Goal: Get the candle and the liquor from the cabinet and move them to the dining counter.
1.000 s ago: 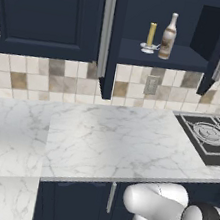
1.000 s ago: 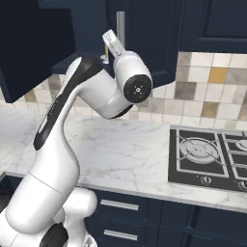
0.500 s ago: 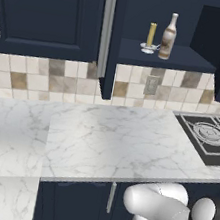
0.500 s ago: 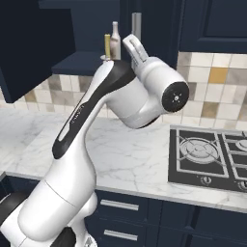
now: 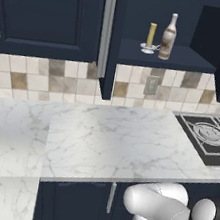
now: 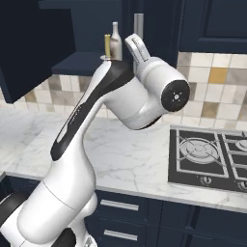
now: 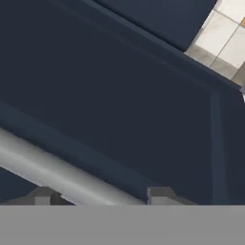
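Liquor (image 5: pixel 168 36) upright beside candle (image 5: pixel 151 36).

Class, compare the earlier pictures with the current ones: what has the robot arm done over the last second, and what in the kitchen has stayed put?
The arm has swung rightward across the right base view, and the gripper now straddles a silver bar handle of the cabinet, its jaws easing apart. Nothing was picked up. The candle and the liquor stayed side by side on the open cabinet shelf; the right-hand door has swung wider open.

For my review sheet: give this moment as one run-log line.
cabinet: doors open | candle and liquor: upright on shelf, side by side | pincer: tips either side of door handle, grip unclear | nothing held
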Controlling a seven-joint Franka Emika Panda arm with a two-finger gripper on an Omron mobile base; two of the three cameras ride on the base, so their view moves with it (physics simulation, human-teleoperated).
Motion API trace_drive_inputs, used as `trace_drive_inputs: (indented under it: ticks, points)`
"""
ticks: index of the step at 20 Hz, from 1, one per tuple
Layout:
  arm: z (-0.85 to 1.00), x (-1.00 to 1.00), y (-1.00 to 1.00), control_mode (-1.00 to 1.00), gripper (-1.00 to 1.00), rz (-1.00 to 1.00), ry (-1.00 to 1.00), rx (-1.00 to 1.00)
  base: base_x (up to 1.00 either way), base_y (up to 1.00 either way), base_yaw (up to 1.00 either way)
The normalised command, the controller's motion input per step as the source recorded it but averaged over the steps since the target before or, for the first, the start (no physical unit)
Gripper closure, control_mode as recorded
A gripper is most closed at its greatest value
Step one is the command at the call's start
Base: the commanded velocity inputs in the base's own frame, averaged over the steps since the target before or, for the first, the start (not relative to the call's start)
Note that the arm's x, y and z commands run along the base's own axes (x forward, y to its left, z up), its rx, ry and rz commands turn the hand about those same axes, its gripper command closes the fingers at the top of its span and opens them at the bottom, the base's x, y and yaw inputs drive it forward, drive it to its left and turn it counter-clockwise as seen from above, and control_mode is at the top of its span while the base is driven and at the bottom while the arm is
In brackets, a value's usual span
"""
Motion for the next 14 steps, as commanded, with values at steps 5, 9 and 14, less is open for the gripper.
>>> trace_drive_inputs:
  ticks: [5, 9, 14]
  points:
    - [-0.12, -0.61, 0.11, -1.00, -1.00, 0.00, 0.13, 0.08, 0.00, 0.00, 0.00]
    - [-0.03, -0.58, 0.18, -1.00, -1.00, -0.01, 0.17, 0.07, 0.00, 0.00, 0.00]
    - [0.00, -0.64, 0.21, -1.00, -1.00, -0.09, 0.22, 0.13, 0.00, 0.00, 0.00]
